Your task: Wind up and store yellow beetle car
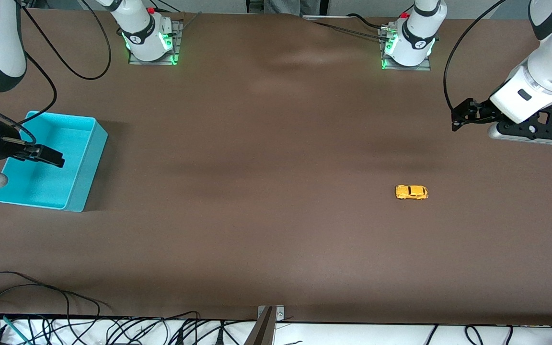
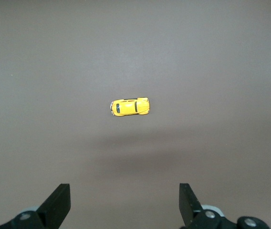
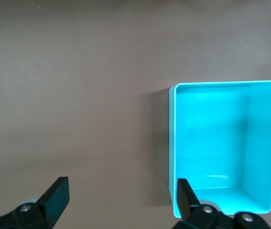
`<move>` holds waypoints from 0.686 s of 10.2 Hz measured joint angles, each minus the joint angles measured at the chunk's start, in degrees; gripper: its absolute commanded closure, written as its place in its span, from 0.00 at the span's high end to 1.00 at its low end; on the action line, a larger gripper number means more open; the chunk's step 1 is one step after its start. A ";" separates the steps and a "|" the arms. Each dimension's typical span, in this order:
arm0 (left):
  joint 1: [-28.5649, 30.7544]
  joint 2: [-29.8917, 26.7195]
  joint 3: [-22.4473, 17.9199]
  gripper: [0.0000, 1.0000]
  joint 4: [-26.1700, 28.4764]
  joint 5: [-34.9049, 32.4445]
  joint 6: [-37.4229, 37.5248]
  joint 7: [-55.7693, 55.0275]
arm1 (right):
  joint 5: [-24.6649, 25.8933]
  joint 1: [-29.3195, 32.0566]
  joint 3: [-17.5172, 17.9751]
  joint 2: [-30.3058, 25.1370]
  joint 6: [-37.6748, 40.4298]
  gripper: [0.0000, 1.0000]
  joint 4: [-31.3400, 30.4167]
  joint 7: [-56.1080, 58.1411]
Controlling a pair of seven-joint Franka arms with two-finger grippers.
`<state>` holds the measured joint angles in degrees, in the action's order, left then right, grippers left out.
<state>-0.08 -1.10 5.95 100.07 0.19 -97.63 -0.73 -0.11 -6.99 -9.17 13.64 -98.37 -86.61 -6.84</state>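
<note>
The yellow beetle car (image 1: 411, 192) stands on its wheels on the brown table, toward the left arm's end. It also shows in the left wrist view (image 2: 130, 106), small and well clear of the fingers. My left gripper (image 1: 463, 116) hangs open and empty in the air over bare table at the left arm's end, apart from the car; its own view shows the gripper (image 2: 123, 202) wide open. My right gripper (image 1: 46, 155) is open and empty over the turquoise bin (image 1: 95, 143), and in its own view the gripper (image 3: 121, 198) hangs above the bin's wall (image 3: 172, 143).
The turquoise bin is empty and stands at the right arm's end of the table. Both arm bases (image 1: 149, 36) (image 1: 408, 43) stand along the table's edge farthest from the front camera. Loose black cables (image 1: 41, 306) lie along the nearest edge.
</note>
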 measured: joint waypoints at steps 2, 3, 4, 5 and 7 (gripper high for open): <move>-0.03 0.01 0.00 1.00 0.00 0.00 0.00 0.00 | 0.00 0.00 0.00 0.00 0.00 1.00 0.00 -0.01; -0.03 0.03 0.00 1.00 0.00 0.00 0.00 0.00 | 0.00 0.00 0.00 0.00 0.00 1.00 0.00 -0.01; -0.03 0.05 0.00 1.00 0.00 0.00 0.01 0.00 | 0.00 0.00 0.00 0.00 0.00 1.00 0.00 -0.01; -0.05 0.14 0.01 1.00 0.00 0.00 0.05 0.05 | 0.00 0.00 0.00 0.00 0.00 1.00 0.00 -0.01; -0.39 1.10 0.15 1.00 0.02 0.00 0.12 0.08 | 0.00 0.01 -0.01 0.00 0.00 1.00 0.00 -0.02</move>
<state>-0.46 0.00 6.09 100.09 0.19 -97.51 -0.65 -0.11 -6.98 -9.18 13.64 -98.37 -86.61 -6.86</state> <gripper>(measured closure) 0.000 0.000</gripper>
